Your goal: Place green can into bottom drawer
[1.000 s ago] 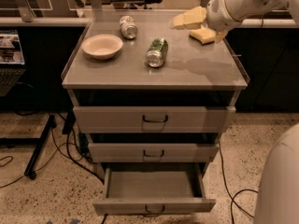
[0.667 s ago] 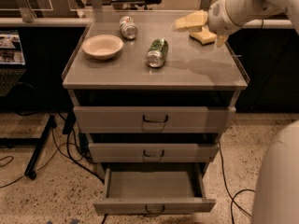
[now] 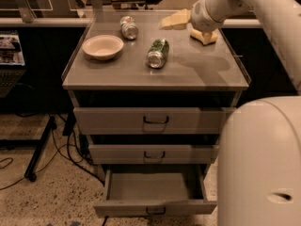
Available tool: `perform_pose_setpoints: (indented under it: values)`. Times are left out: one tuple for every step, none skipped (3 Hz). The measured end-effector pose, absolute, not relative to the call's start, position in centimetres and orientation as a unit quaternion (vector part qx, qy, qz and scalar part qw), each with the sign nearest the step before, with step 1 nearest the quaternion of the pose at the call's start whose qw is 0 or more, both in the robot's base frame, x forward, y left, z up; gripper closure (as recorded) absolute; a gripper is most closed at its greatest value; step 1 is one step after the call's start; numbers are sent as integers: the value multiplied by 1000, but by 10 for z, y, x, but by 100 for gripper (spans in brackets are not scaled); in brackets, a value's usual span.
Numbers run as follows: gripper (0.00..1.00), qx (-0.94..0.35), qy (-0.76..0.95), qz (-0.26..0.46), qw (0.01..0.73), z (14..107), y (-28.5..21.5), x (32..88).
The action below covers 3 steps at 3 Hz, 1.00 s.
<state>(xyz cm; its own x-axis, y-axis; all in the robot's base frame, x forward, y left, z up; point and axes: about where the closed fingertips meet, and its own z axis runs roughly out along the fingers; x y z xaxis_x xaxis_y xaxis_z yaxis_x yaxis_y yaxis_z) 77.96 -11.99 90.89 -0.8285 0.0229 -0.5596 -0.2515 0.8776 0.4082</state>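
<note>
On the grey cabinet top, at the left, sits one pale bowl. Behind it and to its right lies one silver-white can with red markings. Next comes the green can, the only one of its kind. It lies on its side near the middle of the top, its silver end towards the camera and its dark green patterned label upward. That makes two cans in all. To the right, at the back, lies one yellow spongy piece. The gripper hangs just above it at the end of the white arm, well apart from the green can; it is open and holds nothing. Below are three grey drawers: two upper drawers closed, the bottom drawer pulled out.
</note>
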Motion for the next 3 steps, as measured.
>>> perform_pose_setpoints:
  values:
    - [0,-72,926,232,289,911,-101,795]
    - [0,-74,936,196,282,897,-86,812]
    - [0,-67,943,182,270,883,-83,819]
